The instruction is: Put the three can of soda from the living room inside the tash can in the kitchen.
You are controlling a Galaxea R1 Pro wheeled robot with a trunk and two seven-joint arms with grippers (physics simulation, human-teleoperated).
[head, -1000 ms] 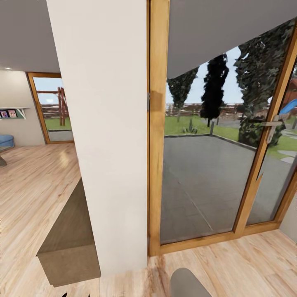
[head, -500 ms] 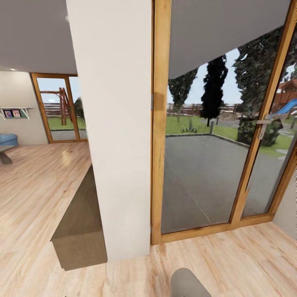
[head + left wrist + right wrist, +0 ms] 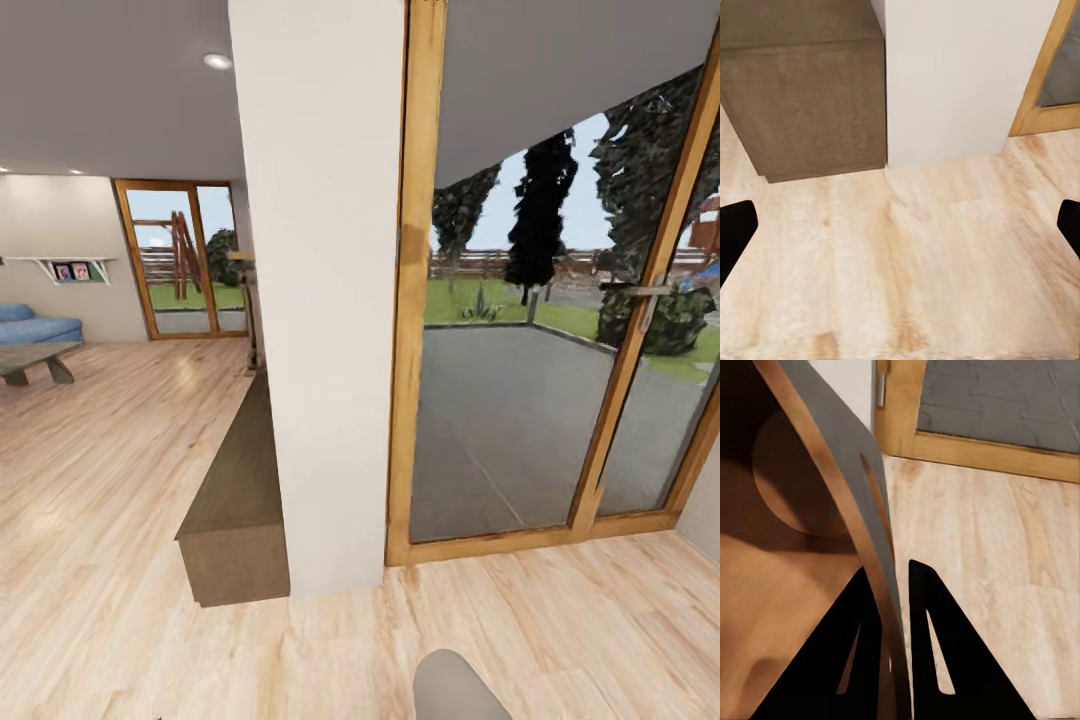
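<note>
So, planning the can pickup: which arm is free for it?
Left, probably. The left claw is open with bare wood floor between its fingers, while the right claw is clamped on the trash can's rim.

left gripper (image 3: 900,232): black fingertips | right gripper (image 3: 894,637): black triangular slotted fingers | trunk (image 3: 455,687): rounded grey

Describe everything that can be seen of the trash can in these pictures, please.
The trash can shows in the right wrist view, very close. Its inside is brown and wood-toned, with a round flat bottom; its outside wall is grey. It has no lid and nothing in it. The right tool is shut on its rim, one black finger inside, one outside. In the head view, a grey rounded edge may be it.
</note>
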